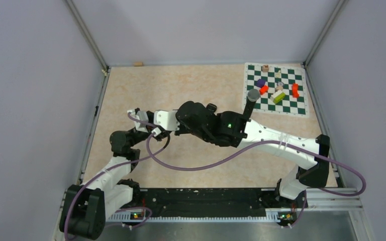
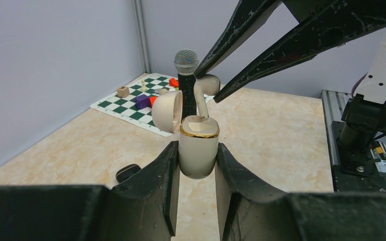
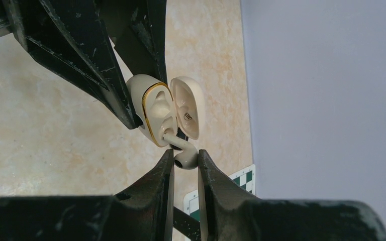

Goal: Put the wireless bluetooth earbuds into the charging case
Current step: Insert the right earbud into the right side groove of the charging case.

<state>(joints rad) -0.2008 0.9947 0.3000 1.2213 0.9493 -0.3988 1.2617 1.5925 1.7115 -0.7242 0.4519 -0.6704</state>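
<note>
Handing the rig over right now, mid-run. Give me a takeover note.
Left hand: shut on the charging case, held upright above the table, lid open.
Right hand: shut on a whitish earbud, stem pointing down into the case opening.
Done: case lifted and opened, and the first bud lined up with its stem tip at or just inside a socket.
Left: push that bud fully home and release it, then fetch the others. No second whitish bud shows in any view. A small black item lies on the table near the left hand; I cannot tell what it is.
</note>
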